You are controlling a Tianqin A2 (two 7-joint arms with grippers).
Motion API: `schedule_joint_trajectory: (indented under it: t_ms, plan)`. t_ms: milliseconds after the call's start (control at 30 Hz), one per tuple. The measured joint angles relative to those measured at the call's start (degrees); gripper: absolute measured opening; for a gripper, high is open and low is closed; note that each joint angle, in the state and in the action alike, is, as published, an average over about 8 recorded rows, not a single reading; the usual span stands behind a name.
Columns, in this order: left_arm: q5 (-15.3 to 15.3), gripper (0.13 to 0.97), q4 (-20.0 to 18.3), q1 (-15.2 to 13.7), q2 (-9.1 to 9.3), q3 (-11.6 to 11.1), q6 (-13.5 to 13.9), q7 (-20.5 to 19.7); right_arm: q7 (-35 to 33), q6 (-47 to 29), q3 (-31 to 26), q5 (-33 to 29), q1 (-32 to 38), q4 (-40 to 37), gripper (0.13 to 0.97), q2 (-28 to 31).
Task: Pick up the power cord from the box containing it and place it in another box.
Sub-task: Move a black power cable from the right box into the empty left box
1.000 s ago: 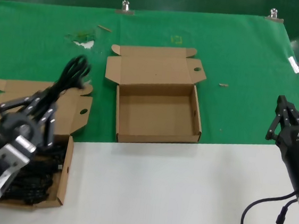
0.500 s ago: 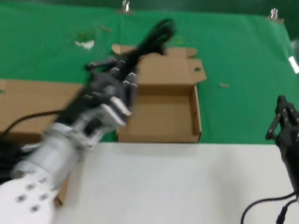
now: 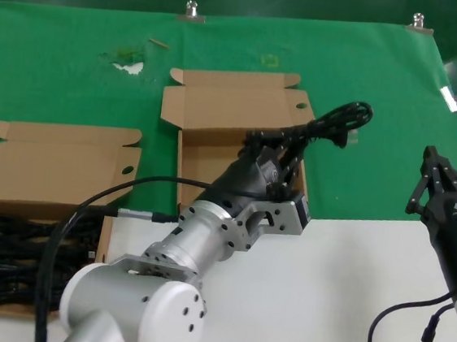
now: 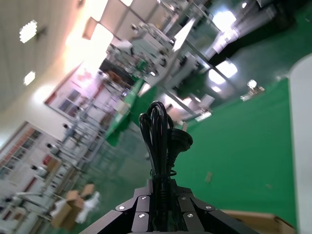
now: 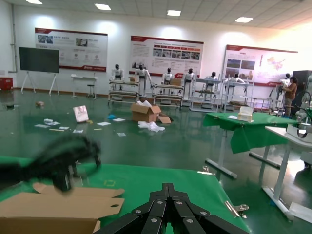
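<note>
My left gripper point(image 3: 290, 141) is shut on the power cord point(image 3: 336, 121), a slim black hank that sticks out up and to the right. It holds the cord above the right part of the bare-floored box point(image 3: 205, 162). In the left wrist view the cord point(image 4: 161, 141) rises straight from the shut gripper point(image 4: 161, 197). The box with the heap of black cords point(image 3: 15, 259) lies at the near left, its lid flap point(image 3: 49, 164) open. My right gripper point(image 3: 433, 172) is shut and empty at the far right; its wrist view shows its shut gripper point(image 5: 168, 186) and the blurred cord point(image 5: 63, 156).
A green cloth point(image 3: 60, 63) covers the far table, held by metal clips point(image 3: 191, 9) at the back and right edges. A white surface point(image 3: 322, 295) fills the near part. My left arm's black cable point(image 3: 128, 189) runs over the cord box's edge.
My left arm has swung right with the power cord, from above the cord box to above the bare-floored box. The right arm has not moved.
</note>
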Motion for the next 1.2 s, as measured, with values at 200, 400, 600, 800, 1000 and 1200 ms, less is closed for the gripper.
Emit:
schedule_joint_trajectory:
  t_ms: [200,400,600,800,1000,1200]
  plan:
    - [10.48,0.197,9.84,-4.81,0.07,3.39,-3.35,-13.78,0.0,0.0,0.0,0.0,0.0,0.0,0.138,0.0]
    - [20.75,0.197,18.68,-9.09,0.08,5.37,-5.48,-27.31,0.0,0.0,0.0,0.0,0.0,0.0,0.138,0.0]
    - [25.61,0.197,28.92,-13.79,0.08,7.44,-8.59,-36.37,0.0,0.0,0.0,0.0,0.0,0.0,0.138,0.0]
    - [17.41,0.197,38.81,-18.36,0.09,10.4,-13.4,-34.05,0.0,0.0,0.0,0.0,0.0,0.0,0.138,0.0]
    - [0.79,0.197,45.51,-21.72,0.09,14.35,-18.89,-22.34,0.0,0.0,0.0,0.0,0.0,0.0,0.138,0.0]
    - [-16.53,0.213,48.98,-23.68,0.09,18.52,-23.14,-8.85,0.0,0.0,0.0,0.0,0.0,0.0,0.138,0.0]
